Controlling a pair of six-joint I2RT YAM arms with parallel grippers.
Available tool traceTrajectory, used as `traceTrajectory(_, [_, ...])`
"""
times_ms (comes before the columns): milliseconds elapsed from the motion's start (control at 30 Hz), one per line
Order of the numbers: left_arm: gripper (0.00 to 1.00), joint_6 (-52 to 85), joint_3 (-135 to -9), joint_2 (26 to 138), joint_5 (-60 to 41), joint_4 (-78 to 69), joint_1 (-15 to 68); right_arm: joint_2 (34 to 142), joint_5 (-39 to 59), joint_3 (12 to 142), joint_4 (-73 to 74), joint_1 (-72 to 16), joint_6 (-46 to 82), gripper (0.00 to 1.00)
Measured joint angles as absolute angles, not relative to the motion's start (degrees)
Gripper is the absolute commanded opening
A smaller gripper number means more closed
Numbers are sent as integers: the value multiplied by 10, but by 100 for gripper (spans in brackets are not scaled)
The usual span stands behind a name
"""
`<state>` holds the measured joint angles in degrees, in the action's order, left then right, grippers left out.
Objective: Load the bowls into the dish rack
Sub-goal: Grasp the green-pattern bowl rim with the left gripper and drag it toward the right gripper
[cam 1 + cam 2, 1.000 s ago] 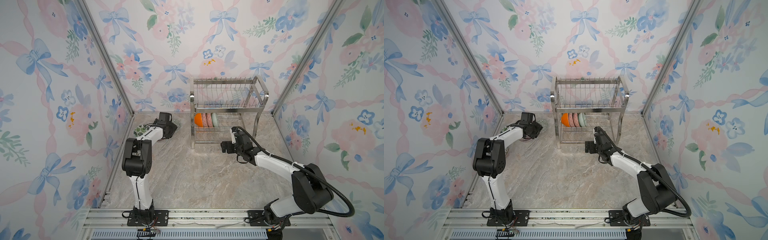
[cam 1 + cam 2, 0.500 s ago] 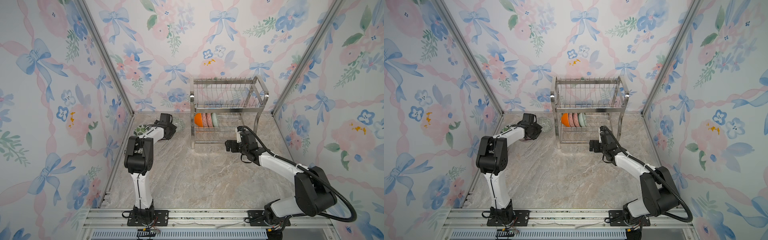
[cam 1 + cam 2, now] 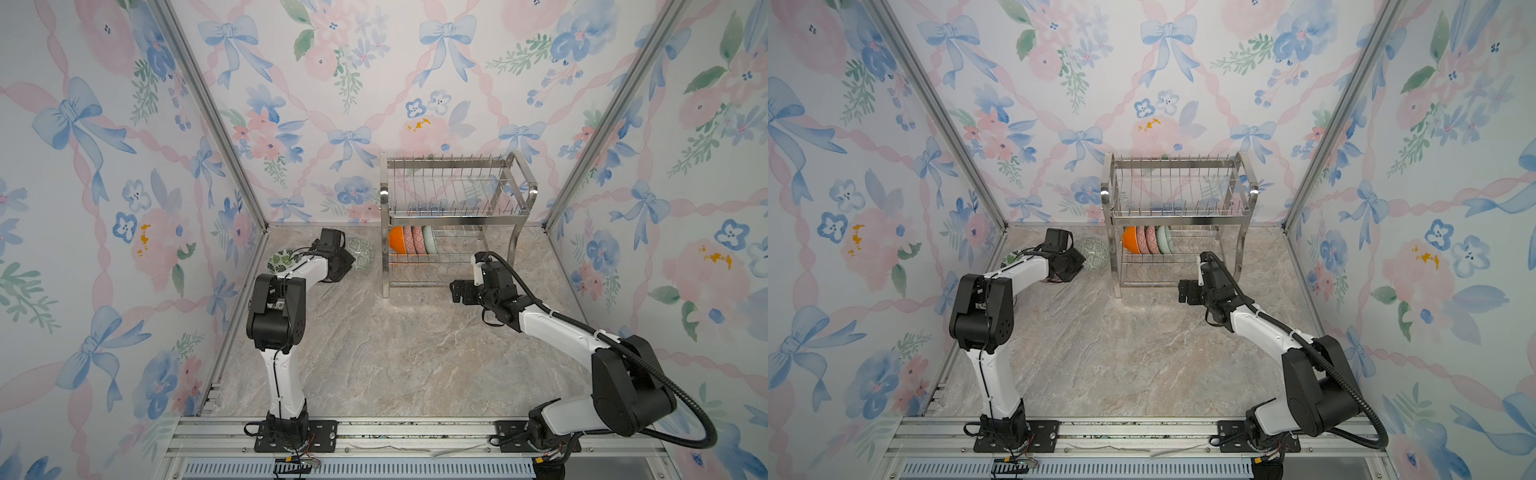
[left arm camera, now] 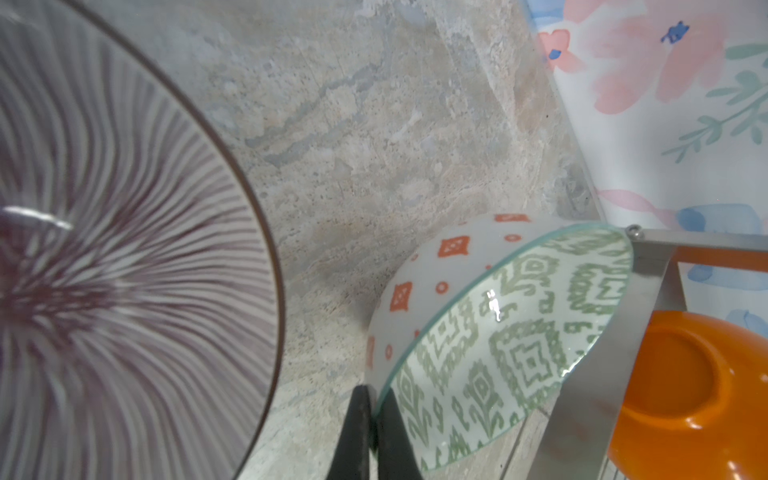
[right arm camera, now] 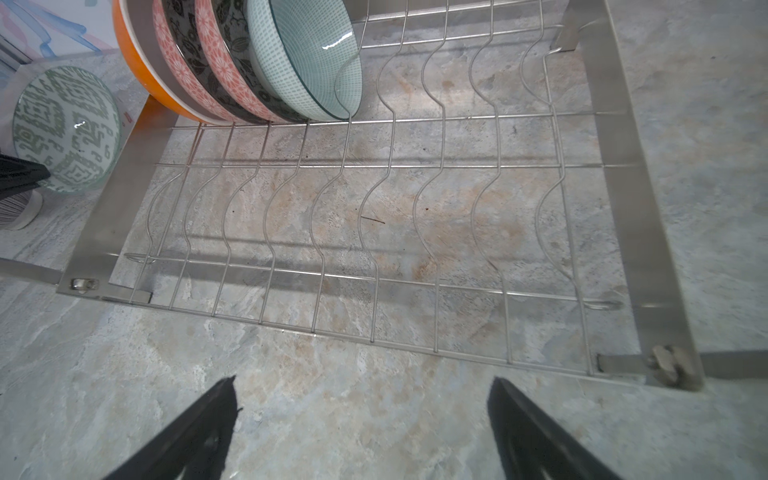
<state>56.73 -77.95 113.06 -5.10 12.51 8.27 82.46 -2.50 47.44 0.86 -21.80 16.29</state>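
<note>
The steel dish rack [image 3: 453, 216] [image 3: 1177, 208] stands at the back. Several bowls stand on edge at the left end of its lower tier, led by an orange bowl [image 3: 397, 240] [image 5: 137, 66]. My left gripper [image 4: 374, 399] [image 3: 347, 259] is shut on the rim of a green geometric bowl [image 4: 511, 345] [image 3: 360, 253] [image 5: 66, 129], tilted on edge beside the rack's left leg. A purple-lined bowl [image 4: 104, 270] lies close by, and a green leaf bowl [image 3: 282, 259] sits near the left wall. My right gripper [image 5: 361, 399] [image 3: 457, 291] is open and empty in front of the rack's lower tier.
The rack's upper tier [image 3: 1177, 195] holds nothing that I can see. The lower tier's wire slots [image 5: 415, 187] to the right of the bowls are free. The side walls and the back wall [image 3: 374, 104] close in the marble floor [image 3: 395, 353].
My left gripper has shut on the green geometric bowl's rim, and the bowl now shows tilted up to the right of it. My right arm has shifted only slightly, still open.
</note>
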Motion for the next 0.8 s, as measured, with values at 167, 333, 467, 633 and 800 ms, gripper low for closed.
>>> traceTrajectory(167, [0, 513, -742, 1064, -65, 146, 83, 810, -26, 474, 7, -220, 163, 96])
traceTrajectory(333, [0, 469, -710, 1002, -91, 161, 81, 805, -29, 474, 6, -230, 164, 97])
traceTrajectory(467, [0, 445, -676, 963, -108, 190, 78, 799, -29, 474, -3, -245, 164, 97])
traceTrajectory(633, [0, 421, -636, 915, -109, 241, 73, 783, -30, 475, -17, -267, 158, 97])
traceTrajectory(800, [0, 404, -605, 875, -110, 271, 69, 754, -33, 473, -21, -288, 147, 96])
